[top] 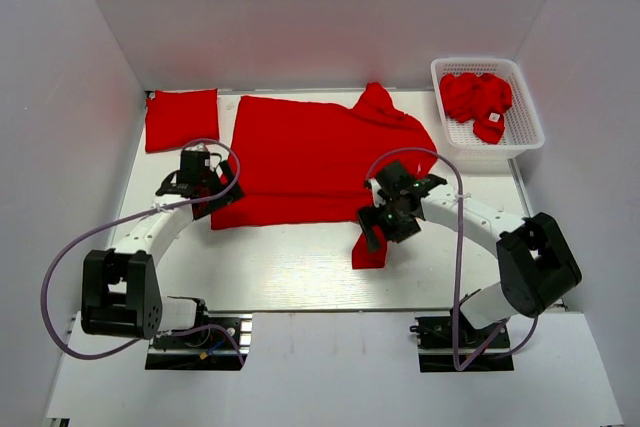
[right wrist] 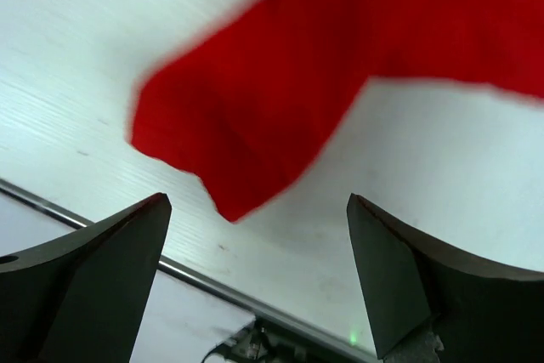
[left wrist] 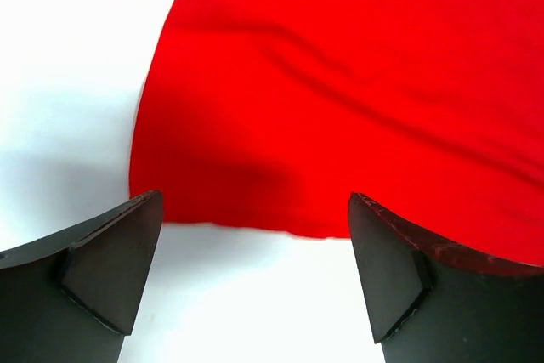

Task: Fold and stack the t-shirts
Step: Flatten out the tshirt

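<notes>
- The spread t-shirt lies flat in the middle of the table. Its long axis runs left to right, with the hem on my left and the sleeves on my right.
- My left gripper hangs at the near hem corner, jaws wide apart and holding nothing. The cloth edge lies just ahead of the fingertips.
- My right gripper is also spread wide and empty, over the near sleeve, which points toward the arm bases. The right arm is nearer that sleeve, so I'd tuck it in first.
- A folded t-shirt sits at the far left. More crumpled t-shirts wait in the basket at the far right.
- I can read no writing. A white tag shows in the basket, too small to make out.
</notes>
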`<state>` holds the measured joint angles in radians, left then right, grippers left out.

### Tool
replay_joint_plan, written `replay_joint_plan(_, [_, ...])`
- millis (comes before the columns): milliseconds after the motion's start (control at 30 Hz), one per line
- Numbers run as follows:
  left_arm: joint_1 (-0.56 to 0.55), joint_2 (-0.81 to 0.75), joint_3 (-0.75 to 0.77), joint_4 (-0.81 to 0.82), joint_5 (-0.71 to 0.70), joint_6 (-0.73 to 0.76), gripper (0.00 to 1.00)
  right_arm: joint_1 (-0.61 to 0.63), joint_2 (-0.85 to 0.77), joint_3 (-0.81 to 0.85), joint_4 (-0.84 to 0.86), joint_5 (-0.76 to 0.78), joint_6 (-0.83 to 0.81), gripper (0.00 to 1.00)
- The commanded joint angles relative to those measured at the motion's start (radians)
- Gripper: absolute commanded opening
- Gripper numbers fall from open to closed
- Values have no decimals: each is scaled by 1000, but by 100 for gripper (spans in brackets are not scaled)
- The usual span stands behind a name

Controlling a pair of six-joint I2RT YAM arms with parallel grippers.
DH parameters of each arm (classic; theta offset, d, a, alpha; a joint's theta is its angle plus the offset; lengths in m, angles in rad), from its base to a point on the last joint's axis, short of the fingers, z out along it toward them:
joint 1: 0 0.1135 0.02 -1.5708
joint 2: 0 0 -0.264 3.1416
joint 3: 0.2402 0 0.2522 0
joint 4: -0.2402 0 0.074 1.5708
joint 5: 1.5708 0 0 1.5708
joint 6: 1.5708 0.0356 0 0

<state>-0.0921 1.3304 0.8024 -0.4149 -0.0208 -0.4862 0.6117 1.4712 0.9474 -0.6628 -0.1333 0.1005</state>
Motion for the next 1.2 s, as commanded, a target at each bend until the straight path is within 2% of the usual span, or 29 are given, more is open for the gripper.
replay_joint_plan(0, [0,-77,-46,-21,-31,-37,100,19,-37,-64,-61,99,149,90])
replay_joint_plan(67, [-11,-91,-58,-21,-31,-37,100,28,-74,-126,-37,95,198,90])
replay_joint_plan(167, [-11,-91,-58,1,-13,-37,100,30,-71,-166,107,57,251,90])
replay_joint_plan(233, [-11,-91,-58,1,-1,-37,100,31,-49,-173,194,25,307,85])
replay_joint_plan(267, [-11,-91,-58,10,8,-37,100,31,-37,-180,216,12,321,78])
replay_joint_plan(367, [-11,-82,-68,19,18,-37,100,25,-48,-203,272,-5,387,66])
replay_joint_plan(400, [-11,-82,-68,31,18,-28,100,25,-52,-223,276,12,402,55])
replay_joint_plan(467, [-11,-82,-77,31,27,-28,100,22,-75,-239,304,53,432,41])
replay_joint_plan(500, [-11,-82,-77,31,27,-28,100,20,-89,-246,314,63,436,22])
replay_joint_plan(567, [-11,-82,-77,41,27,-28,100,22,-106,-246,309,99,441,5])
replay_joint_plan(600, [-11,-82,-77,41,27,-19,100,20,-109,-221,263,122,441,0])
replay_joint_plan(633, [-11,-82,-77,41,27,-18,100,22,-107,-201,226,165,435,0])
replay_joint_plan(667, [-11,-82,-77,41,27,-18,100,22,-106,-150,89,287,409,0])
replay_joint_plan(700, [-11,-82,-77,50,27,-18,100,22,-97,-122,36,338,406,0])
replay_joint_plan(733, [-11,-82,-77,50,36,-9,100,25,-91,-25,-16,430,391,0])
replay_joint_plan(767, [-11,-82,-77,50,36,-9,100,25,-86,8,-169,521,392,0])
replay_joint_plan(800, [-11,-82,-77,59,36,-9,100,25,-63,45,-216,552,375,0])
replay_joint_plan(833, [-11,-91,-77,59,36,0,100,29,-52,159,-271,630,383,0])
replay_joint_plan(933, [-11,-91,-77,70,36,12,100,46,32,296,-547,762,395,0])
replay_joint_plan(1000, [-11,-91,-77,70,36,12,100,81,90,361,-590,738,343,0])
replay_joint_plan(1067, [-11,-91,-77,70,36,21,100,105,150,355,-551,657,256,0])
replay_joint_plan(1100, [-11,-80,-77,70,36,21,100,143,158,328,-458,459,195,0])
replay_joint_plan(1133, [-11,-80,-77,70,36,21,100,155,176,312,-425,378,164,0])
replay_joint_plan(1167, [-11,-71,-77,70,24,21,100,163,182,263,-391,230,118,0])
